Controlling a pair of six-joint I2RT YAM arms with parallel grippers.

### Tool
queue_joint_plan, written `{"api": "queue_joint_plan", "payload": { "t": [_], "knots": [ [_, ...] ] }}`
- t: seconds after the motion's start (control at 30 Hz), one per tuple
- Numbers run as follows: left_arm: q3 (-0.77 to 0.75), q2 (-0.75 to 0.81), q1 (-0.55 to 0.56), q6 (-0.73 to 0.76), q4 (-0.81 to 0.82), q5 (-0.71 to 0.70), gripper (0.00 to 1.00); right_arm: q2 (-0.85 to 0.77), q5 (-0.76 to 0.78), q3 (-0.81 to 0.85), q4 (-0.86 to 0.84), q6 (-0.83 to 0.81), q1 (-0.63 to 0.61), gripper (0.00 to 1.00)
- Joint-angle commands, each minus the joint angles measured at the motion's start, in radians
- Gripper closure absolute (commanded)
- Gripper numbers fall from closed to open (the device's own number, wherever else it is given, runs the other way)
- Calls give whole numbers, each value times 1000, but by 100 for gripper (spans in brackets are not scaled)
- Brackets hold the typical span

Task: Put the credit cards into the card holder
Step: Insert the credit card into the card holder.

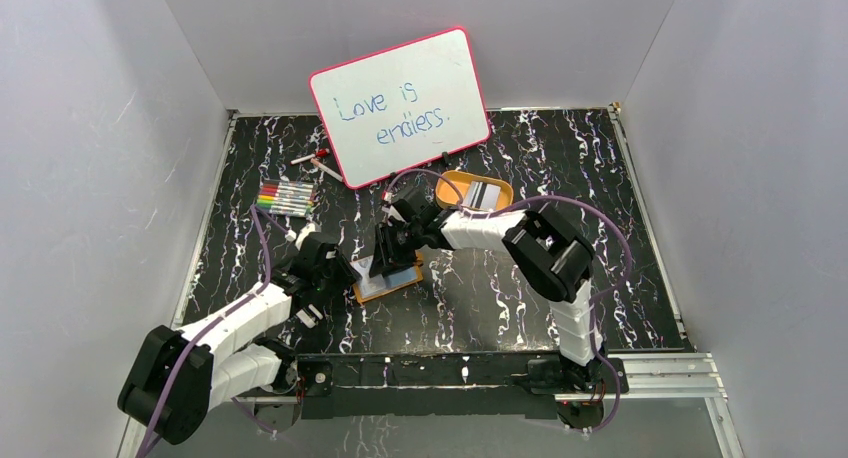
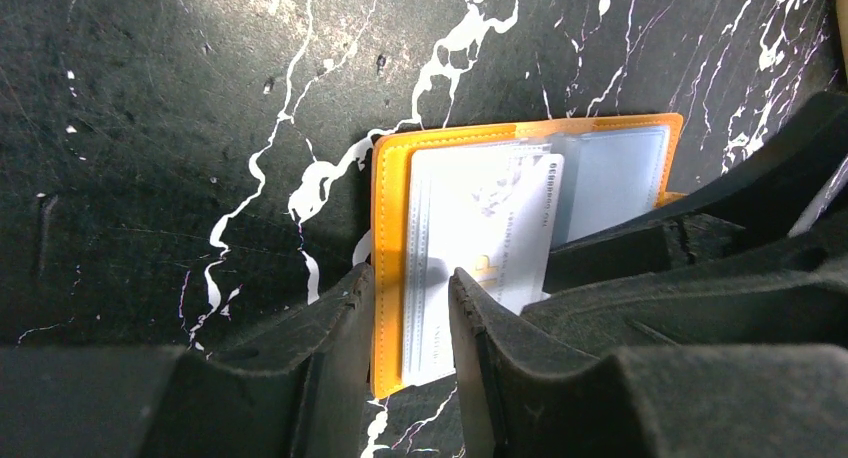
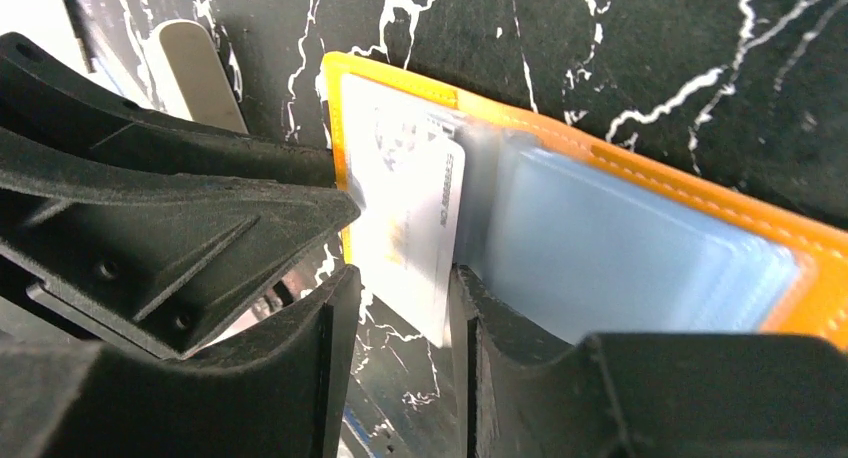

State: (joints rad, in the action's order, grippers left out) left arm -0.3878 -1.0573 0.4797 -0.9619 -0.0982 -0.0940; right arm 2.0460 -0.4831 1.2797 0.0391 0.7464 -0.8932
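Your left gripper (image 1: 342,273) and right gripper (image 1: 385,260) meet over the orange-tan leather card holder (image 1: 392,286); grey plastic cards (image 1: 483,195) lie in the orange oval tray (image 1: 452,182). Left wrist: jaws mostly shut astride its edge. Right wrist: jaws half-open, loose around a whitish card (image 3: 420,198) on its clear sleeves (image 3: 620,258).

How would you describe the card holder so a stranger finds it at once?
Start at the pink-framed whiteboard at the back. In front of it, centrally, lies the open card holder. Unlike the orange oval tray nearby, it is flat and rectangular, with clear sleeves and a whitish card.
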Motion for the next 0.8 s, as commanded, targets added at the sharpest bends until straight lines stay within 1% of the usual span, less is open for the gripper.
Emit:
{"api": "queue_joint_plan", "payload": {
  "t": [0.0, 0.23, 0.33, 0.43, 0.5, 0.6, 0.77],
  "knots": [
    [4, 14, -1, -2, -15, -15, 69, -100, 116, 47, 106, -79, -8, 52],
    [-10, 30, -1, -1, -33, -19, 68, -178, 166, 27, 137, -107, -8, 50],
    [-23, 48, 0, 2, -54, -18, 68, -230, 252, 18, 173, -156, -8, 50],
    [-38, 71, -1, 10, -77, -18, 66, -274, 397, 18, 258, -243, -7, 50],
    [-49, 91, -1, 13, -97, -22, 63, -292, 471, 1, 285, -302, 0, 50],
    [-58, 118, -1, 8, -129, -28, 58, -286, 514, -21, 296, -351, 24, 49],
    [-62, 161, -1, -35, -204, -50, 53, -222, 536, 25, 327, -389, 30, 49]
  ]
}}
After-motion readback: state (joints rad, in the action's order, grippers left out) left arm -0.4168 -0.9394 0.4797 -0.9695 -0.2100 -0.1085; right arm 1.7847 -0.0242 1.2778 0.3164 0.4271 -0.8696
